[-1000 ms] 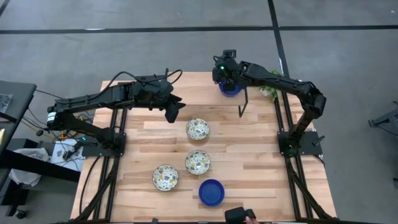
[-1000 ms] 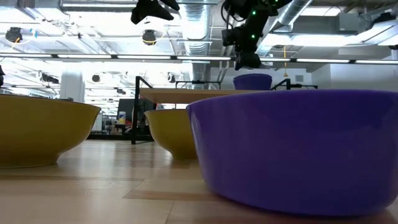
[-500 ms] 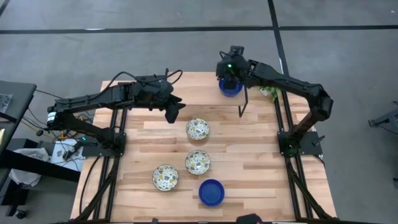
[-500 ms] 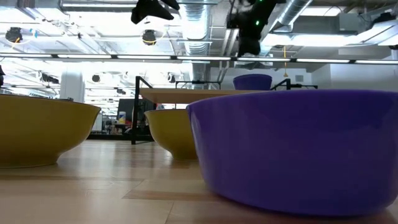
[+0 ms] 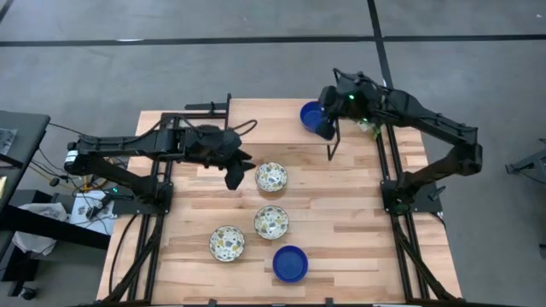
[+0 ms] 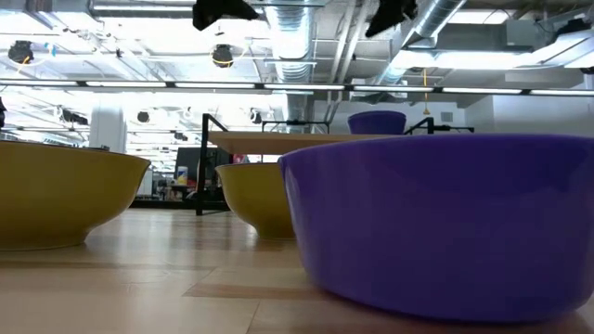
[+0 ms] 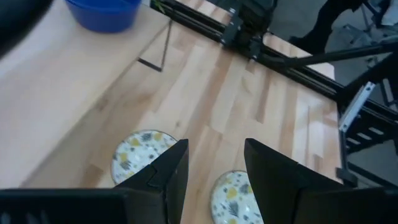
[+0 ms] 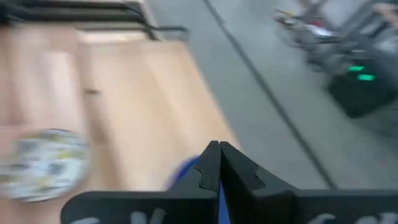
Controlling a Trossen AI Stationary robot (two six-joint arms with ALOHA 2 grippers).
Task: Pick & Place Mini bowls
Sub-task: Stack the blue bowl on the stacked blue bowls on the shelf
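- My right gripper (image 5: 334, 107), fingers pressed together, holds nothing above the blue bowl (image 5: 314, 118) at the table's (image 5: 358, 213) one o'clock.
- My left gripper (image 5: 232, 177), fingers spread, hovers at nine o'clock of a speckled bowl (image 5: 271, 177).

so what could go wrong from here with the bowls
1. The blue bowl at the table's far edge sits right beside the right gripper; a sideways swing of that arm could nudge it off.
2. The left gripper, fingers open, hovers just beside a speckled bowl; coming down off-centre, a finger may land on the rim and tip or slide it.
3. The speckled bowls lie close together, so a pushed one could bump its neighbour.
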